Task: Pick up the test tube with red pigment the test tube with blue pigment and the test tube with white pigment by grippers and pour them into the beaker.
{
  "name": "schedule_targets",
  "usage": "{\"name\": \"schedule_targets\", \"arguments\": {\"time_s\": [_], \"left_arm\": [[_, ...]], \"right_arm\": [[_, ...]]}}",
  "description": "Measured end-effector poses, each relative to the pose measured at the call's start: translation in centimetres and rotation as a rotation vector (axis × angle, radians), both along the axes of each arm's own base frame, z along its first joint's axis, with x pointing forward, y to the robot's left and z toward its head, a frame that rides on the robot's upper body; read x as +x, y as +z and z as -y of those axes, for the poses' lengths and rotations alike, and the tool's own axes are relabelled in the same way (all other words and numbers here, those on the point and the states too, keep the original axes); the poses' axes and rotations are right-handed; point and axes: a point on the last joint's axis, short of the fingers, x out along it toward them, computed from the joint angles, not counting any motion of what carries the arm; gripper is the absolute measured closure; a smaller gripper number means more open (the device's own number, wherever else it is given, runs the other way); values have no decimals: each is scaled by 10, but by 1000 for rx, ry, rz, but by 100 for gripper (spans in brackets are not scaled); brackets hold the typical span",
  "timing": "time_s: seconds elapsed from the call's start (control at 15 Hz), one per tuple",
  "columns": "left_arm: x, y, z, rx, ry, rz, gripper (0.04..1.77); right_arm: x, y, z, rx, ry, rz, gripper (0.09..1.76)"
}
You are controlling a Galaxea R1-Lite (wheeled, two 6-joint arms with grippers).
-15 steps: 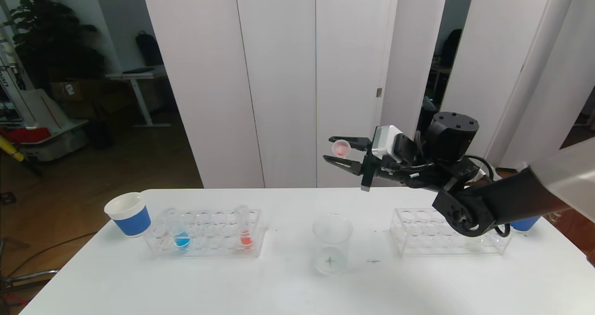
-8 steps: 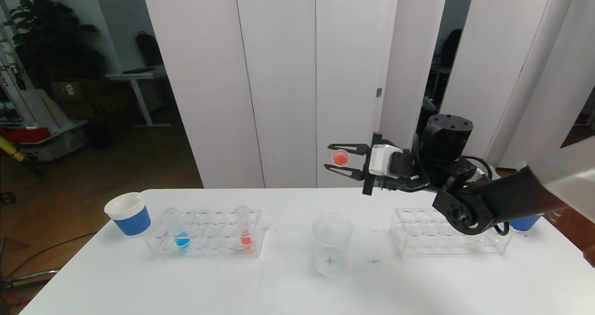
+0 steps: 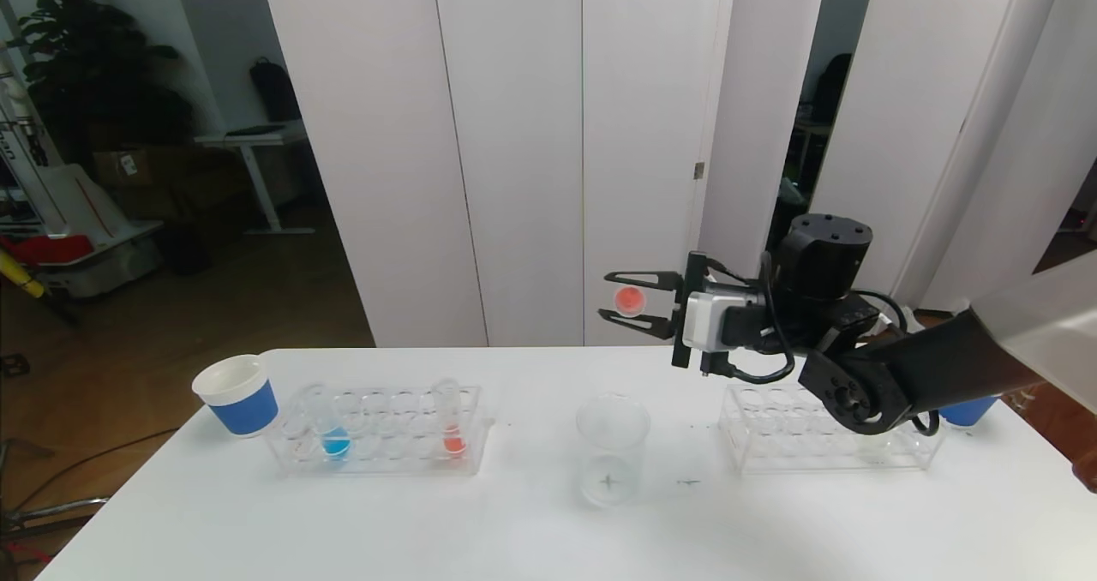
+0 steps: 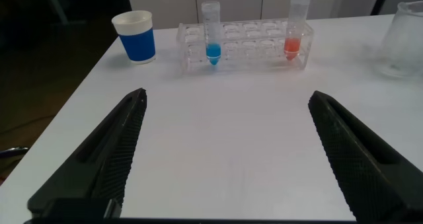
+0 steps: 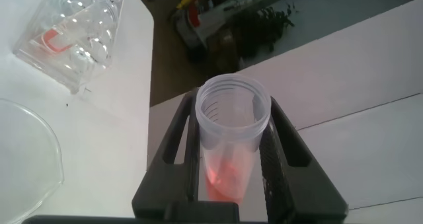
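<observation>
The right gripper (image 3: 628, 301) is clamped on a test tube with red pigment (image 3: 629, 300), carrying it in the air above and behind the beaker (image 3: 611, 449), with its fingers pointing toward the robot's left. In the right wrist view the tube (image 5: 231, 135) sits squeezed between the two dark fingers (image 5: 276, 151), its open mouth facing toward the camera and the red pigment gathered low inside. The beaker stands upright on the white table (image 3: 514, 530), between two clear racks. The left rack (image 3: 381, 431) holds the test tube with blue pigment (image 3: 330, 427) and another red tube (image 3: 450, 422); the right rack (image 3: 823, 444) sits under the right arm. The left gripper (image 4: 228, 151) hovers low over the table with its fingers spread wide, nothing between them, facing the left rack and a blue-banded cup (image 4: 135, 36)
</observation>
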Motion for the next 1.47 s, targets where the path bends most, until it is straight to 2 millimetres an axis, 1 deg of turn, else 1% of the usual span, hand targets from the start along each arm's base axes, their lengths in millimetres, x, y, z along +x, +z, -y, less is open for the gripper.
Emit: {"name": "schedule_targets", "arguments": {"time_s": [0.73, 0.87, 1.27, 1.47], "left_arm": [[0, 0, 0, 0, 0, 0, 6], [0, 0, 0, 0, 0, 1, 6], [0, 0, 0, 0, 0, 1, 6], [0, 0, 0, 0, 0, 0, 6]], "right_arm": [[-2, -6, 1, -45, -3, 145, 125], [-3, -10, 2, -69, -8, 175, 125], [-4, -11, 5, -101, -16, 256, 125], [-5, -12, 3, -118, -26, 291, 125]]}}
